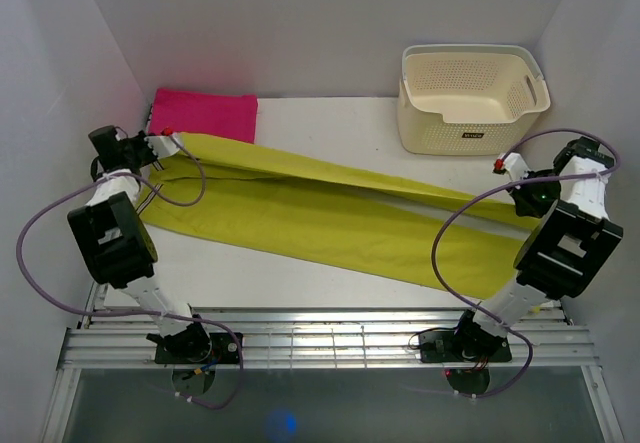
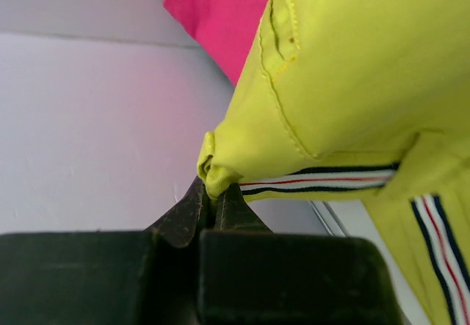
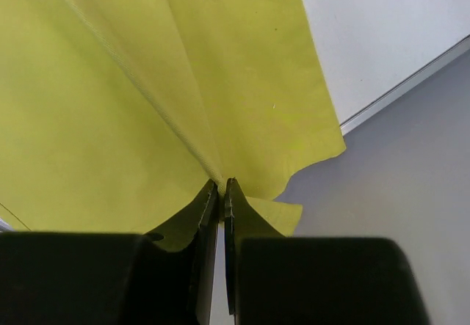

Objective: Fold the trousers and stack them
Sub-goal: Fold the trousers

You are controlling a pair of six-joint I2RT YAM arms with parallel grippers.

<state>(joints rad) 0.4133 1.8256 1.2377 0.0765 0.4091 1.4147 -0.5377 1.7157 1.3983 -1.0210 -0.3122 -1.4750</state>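
The trousers (image 1: 330, 218) stretch across the desk (image 1: 330, 123) from ten o'clock to four o'clock, with the left jaws pinched on the waistband corner (image 2: 213, 167) at ten and the right jaws clamped on the leg hem (image 3: 294, 156) at four.

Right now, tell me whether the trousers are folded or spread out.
Spread out lengthwise: the trousers stretch across the table, the left claw pinching one end, the right claw the other.
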